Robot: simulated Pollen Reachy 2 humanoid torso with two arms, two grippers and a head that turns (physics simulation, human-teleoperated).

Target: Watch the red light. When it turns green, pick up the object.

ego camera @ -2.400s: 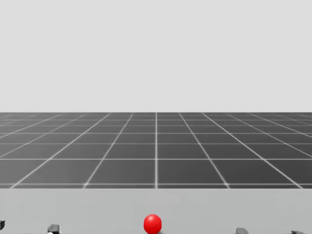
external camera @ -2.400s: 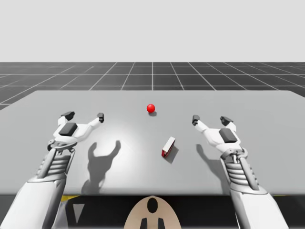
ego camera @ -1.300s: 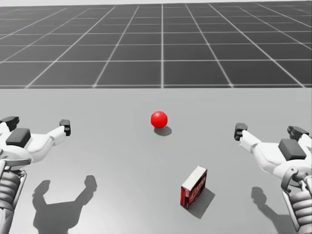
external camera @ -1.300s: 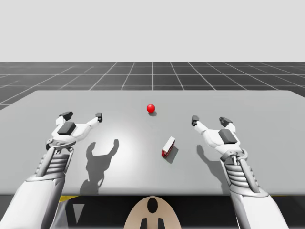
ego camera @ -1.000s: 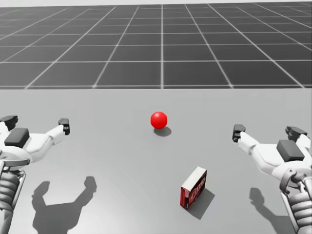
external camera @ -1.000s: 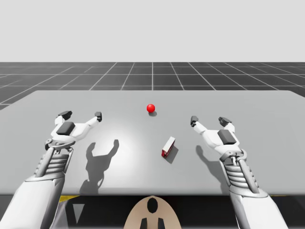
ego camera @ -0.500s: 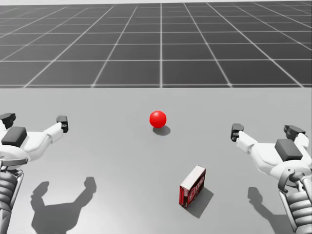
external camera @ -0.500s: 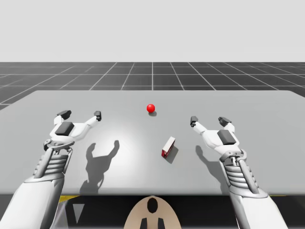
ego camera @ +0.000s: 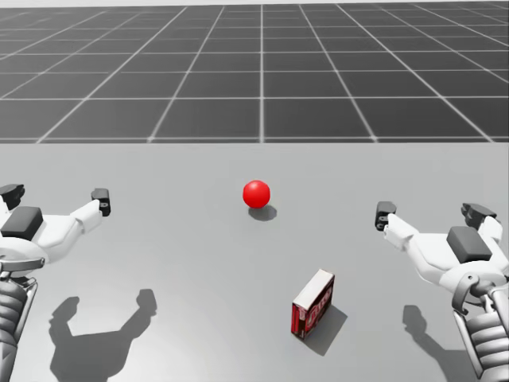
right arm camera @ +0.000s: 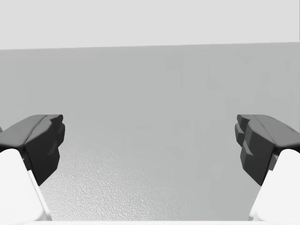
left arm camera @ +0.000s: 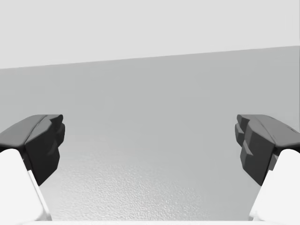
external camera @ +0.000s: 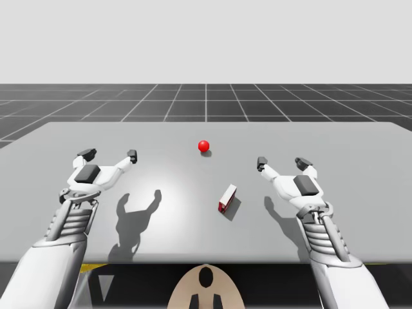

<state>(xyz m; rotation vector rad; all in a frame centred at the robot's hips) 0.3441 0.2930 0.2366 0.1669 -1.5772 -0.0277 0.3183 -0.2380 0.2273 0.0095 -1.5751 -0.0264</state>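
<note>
The light is a red ball (external camera: pixel 204 146) (ego camera: pixel 256 193) resting on the grey table (external camera: pixel 360 212), toward its far middle. A small red and white box (external camera: pixel 227 198) (ego camera: pixel 313 304) stands on its edge nearer to me, right of centre. My left gripper (external camera: pixel 109 154) (ego camera: pixel 56 198) (left arm camera: pixel 150 145) hovers open over the table's left part, nothing between its fingers. My right gripper (external camera: pixel 282 162) (ego camera: pixel 429 212) (right arm camera: pixel 150 145) hovers open to the right of the box, well apart from it.
Both arms cast shadows on the table (ego camera: pixel 199 263). A dark gridded floor (external camera: pixel 206 100) stretches beyond the table's far edge.
My head turned down from the horizon to the table early on and has shifted slightly since. Both grippers have drifted a little. The light stays red and the box has not moved.
</note>
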